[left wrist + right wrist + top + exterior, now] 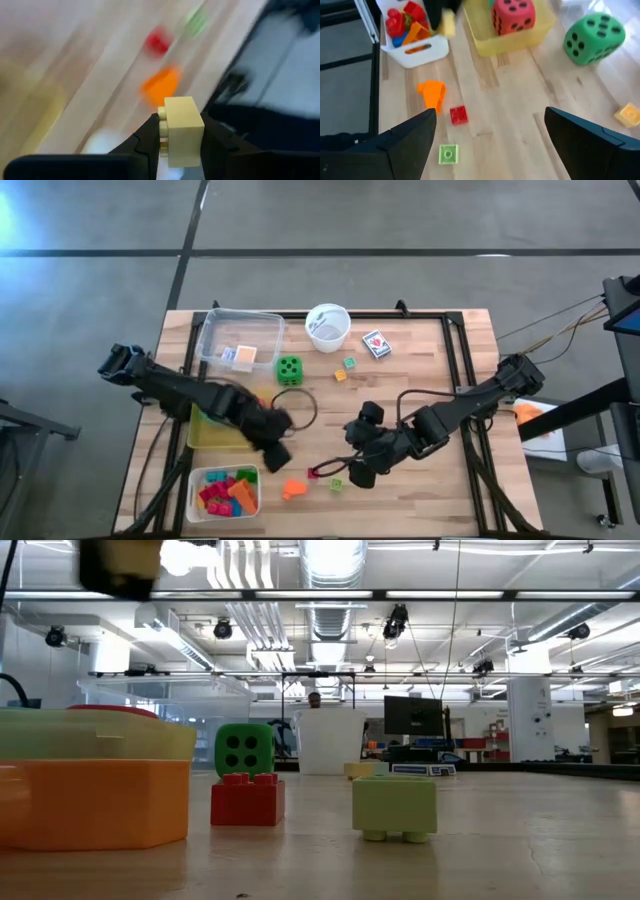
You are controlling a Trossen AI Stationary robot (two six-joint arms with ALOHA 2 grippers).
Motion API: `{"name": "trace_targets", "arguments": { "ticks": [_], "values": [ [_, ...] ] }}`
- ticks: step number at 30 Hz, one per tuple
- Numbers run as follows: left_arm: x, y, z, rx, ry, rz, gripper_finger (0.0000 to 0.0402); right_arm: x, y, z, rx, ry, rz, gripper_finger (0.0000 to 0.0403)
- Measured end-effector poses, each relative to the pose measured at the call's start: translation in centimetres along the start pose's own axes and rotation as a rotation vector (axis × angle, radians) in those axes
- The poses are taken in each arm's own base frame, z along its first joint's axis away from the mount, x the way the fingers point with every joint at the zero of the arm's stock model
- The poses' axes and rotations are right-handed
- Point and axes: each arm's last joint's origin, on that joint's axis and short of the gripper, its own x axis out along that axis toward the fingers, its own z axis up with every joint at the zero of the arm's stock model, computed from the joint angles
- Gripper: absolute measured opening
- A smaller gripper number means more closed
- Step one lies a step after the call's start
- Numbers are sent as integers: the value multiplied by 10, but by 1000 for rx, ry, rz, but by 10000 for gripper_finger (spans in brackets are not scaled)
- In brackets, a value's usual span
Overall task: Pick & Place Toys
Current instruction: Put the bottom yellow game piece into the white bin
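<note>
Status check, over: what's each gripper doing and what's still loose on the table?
Left gripper shut on pale yellow block, near white tray. Right gripper open, empty, above red block, green block, orange block. Nothing blocking.

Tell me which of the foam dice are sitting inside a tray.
The red die, with black pips, and the teal die sit inside the yellow tray. The green die stands on the bare table beside that tray.

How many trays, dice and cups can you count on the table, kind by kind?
Trays: 3 (clear tray, yellow tray, white tray)
Dice: 3 (green die, red die, teal die)
Cups: 1 (white cup)
Total: 7
</note>
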Motion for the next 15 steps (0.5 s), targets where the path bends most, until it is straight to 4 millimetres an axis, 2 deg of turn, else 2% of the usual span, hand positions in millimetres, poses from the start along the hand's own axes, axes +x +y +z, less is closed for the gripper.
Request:
{"name": "trace_targets", "arguments": {
  "ticks": [4,7,15],
  "values": [
    [2,6,-30,0,152,156,95,3,-1,-7,32,28,-9,366],
    [4,3,-49,24,197,191,95,6,-2,-11,32,37,-16,366],
    [9,-11,-97,205,191,213,95,14,-4,-21,33,58,-33,367]
  ]
}}
